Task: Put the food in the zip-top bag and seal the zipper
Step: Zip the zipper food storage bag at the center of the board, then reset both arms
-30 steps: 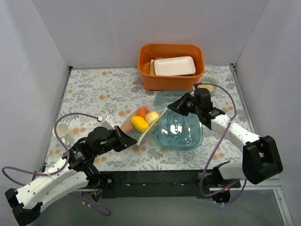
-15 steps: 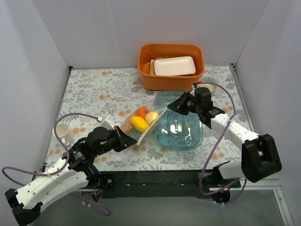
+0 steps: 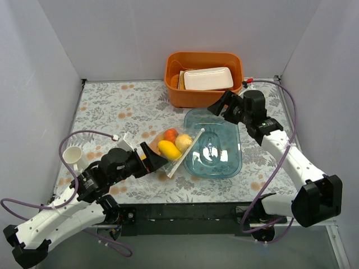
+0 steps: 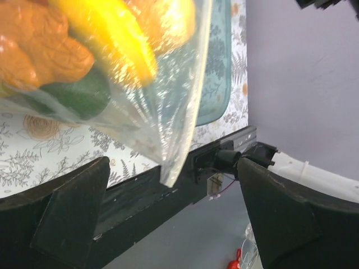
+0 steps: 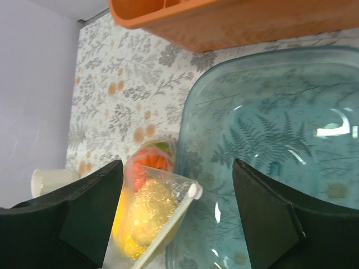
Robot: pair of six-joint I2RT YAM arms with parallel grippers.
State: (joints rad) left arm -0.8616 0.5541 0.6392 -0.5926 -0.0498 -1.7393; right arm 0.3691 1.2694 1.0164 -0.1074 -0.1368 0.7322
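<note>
We find the zip-top bag (image 3: 175, 158) just left of the clear blue dish (image 3: 223, 163), above the floral tabletop (image 3: 120, 106), with the far end of its mouth edge overlapping that dish's left rim. The food (image 3: 168, 148) is inside the bag. From above we count an orange piece, a yellow piece and a pale yellow piece, and the left wrist view adds a lumpy orange item and a dark green one behind the film. We cannot confirm the full count. The zipper (image 3: 187, 152) shows as a straight whitish strip along the bag's right side, running from the dish rim toward the near edge of the tabletop; whether it is pressed closed we cannot tell. The left tool (image 3: 150, 161) sits at the bag's near-left side with its fingers (image 4: 73, 216) spread wide. The bag's lower corner hangs between them, pinched by neither. The right tool (image 3: 219, 109) hovers over the far rim of the blue dish, just in front of the orange bin (image 3: 202, 98) and apart from the bag, its fingers (image 5: 280, 218) likewise spread and holding nothing. The orange bin contains a white tray (image 3: 208, 78). A pale cup (image 3: 72, 156) stands near the left edge of the tabletop, beside the left arm
</note>
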